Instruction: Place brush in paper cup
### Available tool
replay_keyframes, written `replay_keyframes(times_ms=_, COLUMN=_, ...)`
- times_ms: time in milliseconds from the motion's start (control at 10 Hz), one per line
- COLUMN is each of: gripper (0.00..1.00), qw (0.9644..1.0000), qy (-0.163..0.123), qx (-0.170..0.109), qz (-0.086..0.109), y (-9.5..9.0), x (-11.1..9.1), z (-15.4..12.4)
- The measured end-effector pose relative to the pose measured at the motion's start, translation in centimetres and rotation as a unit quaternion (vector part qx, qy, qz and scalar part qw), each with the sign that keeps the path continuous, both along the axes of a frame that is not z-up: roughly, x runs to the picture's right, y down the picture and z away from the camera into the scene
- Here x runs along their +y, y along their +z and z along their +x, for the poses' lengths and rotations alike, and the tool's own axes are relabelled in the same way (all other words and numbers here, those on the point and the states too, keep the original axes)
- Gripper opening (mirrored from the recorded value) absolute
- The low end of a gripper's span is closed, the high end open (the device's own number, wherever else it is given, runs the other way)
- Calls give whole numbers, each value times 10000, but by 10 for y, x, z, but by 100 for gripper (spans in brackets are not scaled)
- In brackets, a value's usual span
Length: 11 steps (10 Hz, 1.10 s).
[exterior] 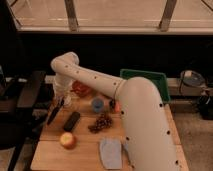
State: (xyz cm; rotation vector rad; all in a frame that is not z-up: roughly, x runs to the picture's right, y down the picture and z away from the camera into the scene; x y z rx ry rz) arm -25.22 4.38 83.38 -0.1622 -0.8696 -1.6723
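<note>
Opening at the brush's upper end, the gripper (61,98) hung over the table's (85,145) left part, well left of the blue cup (97,104); fingers were parting at the brush, which slanted down-left past the black bar (71,121). Paper cup (67,98) sat just beside the gripper, left of the blue cup, mostly hidden by the arm. Judged step: open the gripper. Doing it well probably needed lifting the tip above the rim, straightening the brush upright, centring, then lowering before release. Grapes (101,121) and apple (67,140) lay nearer the camera than the blue cup.
</note>
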Motion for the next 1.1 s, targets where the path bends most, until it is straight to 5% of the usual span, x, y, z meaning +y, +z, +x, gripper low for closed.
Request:
replay_keyframes(times_ms=200, gripper=74, qw=10000, qy=13, qx=35, qz=-15, y=1, x=0, z=3)
replay_keyframes(times_ms=700, gripper=74, qw=9999, qy=59, qx=156, qz=21, y=1, x=-4, z=11)
replay_keyframes(times_ms=1100, gripper=74, qw=9987, qy=395, qx=304, qz=142, y=-2, x=-19, z=28)
